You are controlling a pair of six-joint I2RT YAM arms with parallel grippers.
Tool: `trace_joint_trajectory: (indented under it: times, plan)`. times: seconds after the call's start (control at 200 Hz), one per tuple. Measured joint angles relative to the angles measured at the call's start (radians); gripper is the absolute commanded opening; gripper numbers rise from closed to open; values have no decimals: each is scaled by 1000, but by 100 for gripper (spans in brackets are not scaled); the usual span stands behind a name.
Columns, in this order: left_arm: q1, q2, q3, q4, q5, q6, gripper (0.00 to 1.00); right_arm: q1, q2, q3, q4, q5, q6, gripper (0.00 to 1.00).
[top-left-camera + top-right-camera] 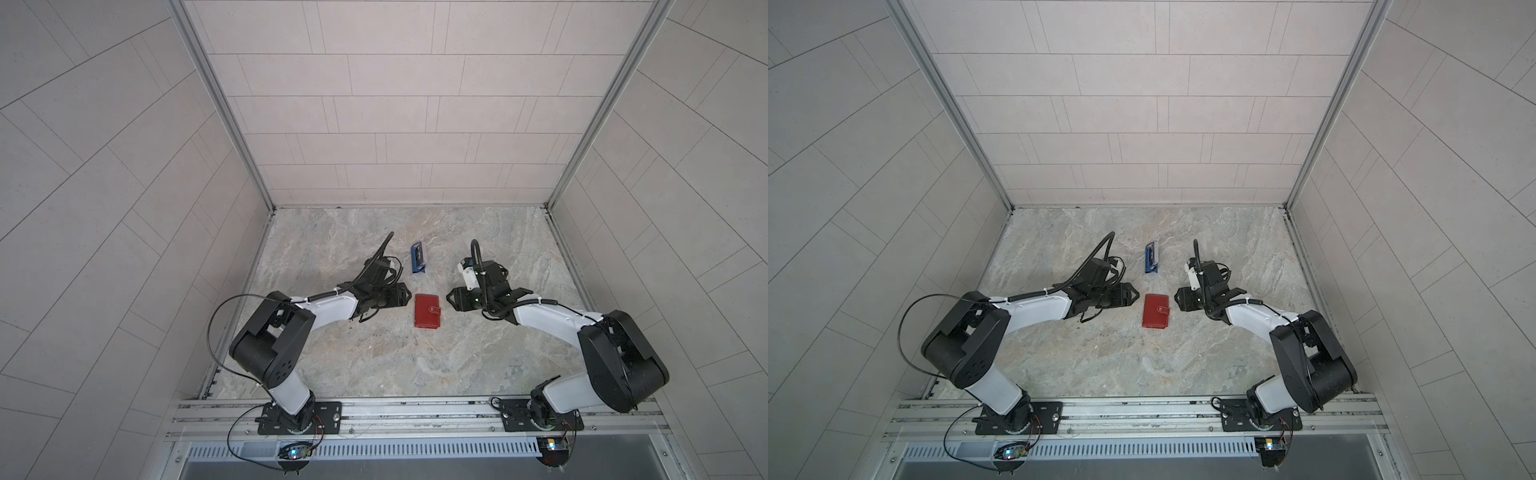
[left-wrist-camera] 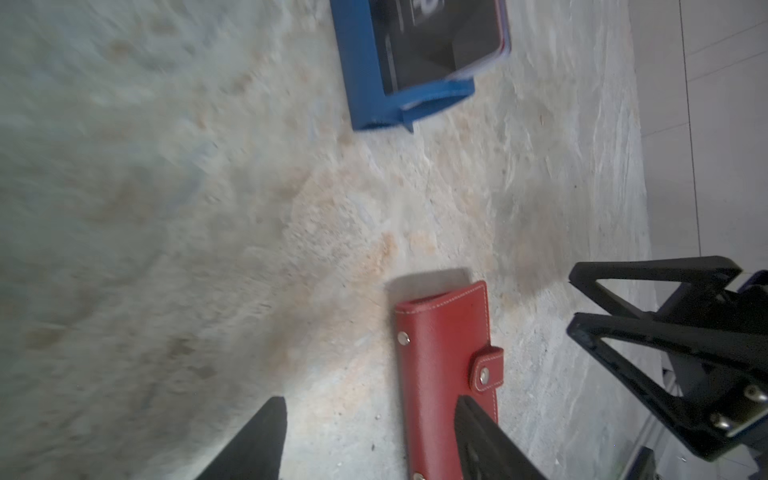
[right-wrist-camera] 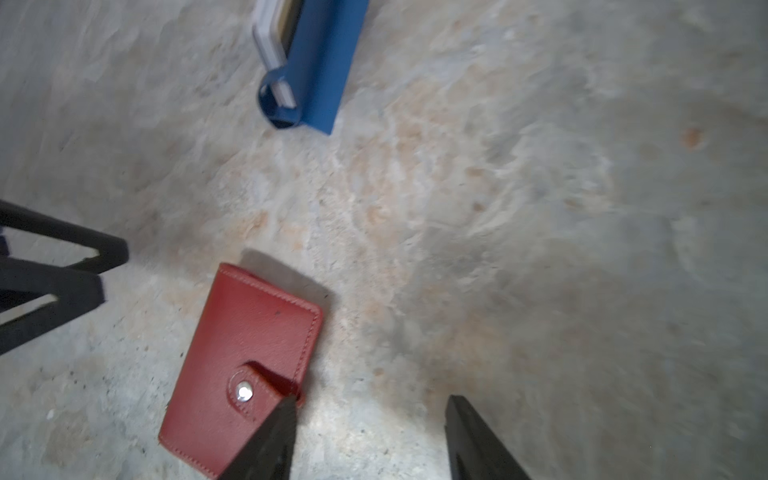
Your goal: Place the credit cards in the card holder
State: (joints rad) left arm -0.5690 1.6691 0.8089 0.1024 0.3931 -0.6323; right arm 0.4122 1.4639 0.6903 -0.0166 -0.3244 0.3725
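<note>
Both my pairs of jaws are spread apart and gripping nothing. The card holder (image 1: pixel 428 311) lies shut and flat on the marbled surface (image 1: pixel 374 361), a little below the centre of both top views, with its snap tab (image 3: pixel 245 392) fastened. My left jaws point at it from the left of the frame and my right jaws from the right, so it sits between the two, just beside each tip.

In the left wrist view one of my fingers (image 2: pixel 486 440) crosses in front of the card holder while the other stands off over bare surface. I cannot tell whether the first one touches (the leather there is hidden behind it). In the right wrist view a fingertip (image 3: pixel 274 432) overlaps the card holder right by the snap tab, and its partner is over bare stone.

The credit cards (image 2: pixel 436 41) stand in a small blue stand (image 1: pixel 419 258), above the card holder in the top views and apart from it. A black one faces my left wrist camera, and pale edges show from the right wrist
</note>
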Motion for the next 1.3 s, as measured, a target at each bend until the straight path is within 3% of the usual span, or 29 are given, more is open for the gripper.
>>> trace_joint_trajectory:
  times: [0.14,0.35,0.906,1.026,1.161,1.296]
  plan:
    - [-10,37,0,29,55,-46,63,47,41,21,0,-62,2,31]
    - [-19,49,-8,74,108,-76,59,67,107,47,-3,-130,9,22]
    - [-41,138,-12,180,221,-131,47,71,176,66,0,-159,10,24]
    - [-42,154,-12,200,236,-151,37,71,180,68,1,-160,10,25]
    - [-42,173,-13,216,241,-178,20,72,180,69,1,-160,11,27]
    - [-42,179,-16,228,242,-203,13,79,178,69,1,-155,13,32]
